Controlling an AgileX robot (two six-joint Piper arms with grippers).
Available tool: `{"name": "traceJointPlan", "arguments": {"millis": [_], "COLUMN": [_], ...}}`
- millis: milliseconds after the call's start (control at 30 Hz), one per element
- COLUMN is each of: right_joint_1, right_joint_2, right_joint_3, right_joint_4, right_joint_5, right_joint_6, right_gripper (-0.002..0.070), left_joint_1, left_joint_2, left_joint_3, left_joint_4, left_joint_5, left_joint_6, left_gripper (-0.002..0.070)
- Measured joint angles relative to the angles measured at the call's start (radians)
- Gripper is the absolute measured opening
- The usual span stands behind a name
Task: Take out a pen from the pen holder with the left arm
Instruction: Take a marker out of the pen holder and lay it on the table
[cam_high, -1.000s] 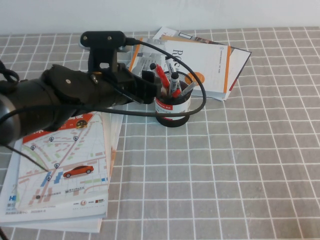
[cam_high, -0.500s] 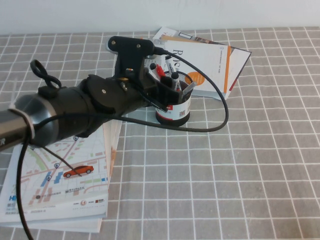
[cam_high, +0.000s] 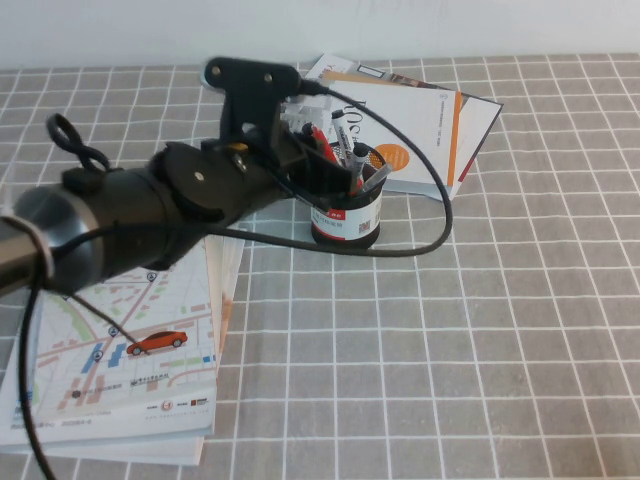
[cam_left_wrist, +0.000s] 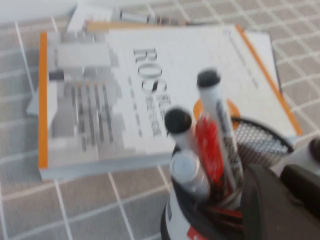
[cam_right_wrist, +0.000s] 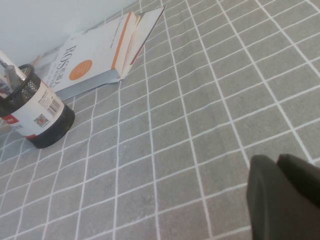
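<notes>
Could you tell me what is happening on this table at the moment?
The left arm reaches across to the black mesh pen holder, and the left gripper is shut at its rim among the pens; which pen it has, if any, I cannot tell. No pen is out yet. The right gripper hangs over bare tablecloth, away from the holder. A book lies behind the holder.
</notes>
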Motion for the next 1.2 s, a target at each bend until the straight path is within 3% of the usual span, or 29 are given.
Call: {"name": "traceJointPlan", "arguments": {"millis": [300, 700, 833, 933, 1067, 1200], "right_joint_1": [0.0, 0.0, 0.0, 0.0, 0.0, 0.0], "right_joint_2": [0.0, 0.0, 0.0, 0.0, 0.0, 0.0], "right_joint_3": [0.0, 0.0, 0.0, 0.0, 0.0, 0.0], "right_joint_4": [0.0, 0.0, 0.0, 0.0, 0.0, 0.0], "right_joint_5": [0.0, 0.0, 0.0, 0.0, 0.0, 0.0], "right_joint_6": [0.0, 0.0, 0.0, 0.0, 0.0, 0.0], "right_gripper": [-0.0013, -0.0013, -0.0013, -0.0013, -0.0013, -0.0013], "left_joint_1": [0.0, 0.0, 0.0, 0.0, 0.0, 0.0], "left_joint_2": [-0.137, -0.372, -0.44, -0.463, -0.445, -0.402], "left_joint_3": [0.0, 0.0, -0.001, -0.032, -0.106, -0.169], "left_joint_4": [0.0, 0.062, 0.255, 0.528, 0.904, 1.027], "left_joint_5": [0.037, 0.282, 0.369, 0.529, 0.868, 1.136], "left_joint_6": [0.016, 0.044, -0.127, -0.385, -0.709, -0.793], "left_gripper": [0.0022, 0.0021, 0.0021, 0.0021, 0.0021, 0.0021]}}
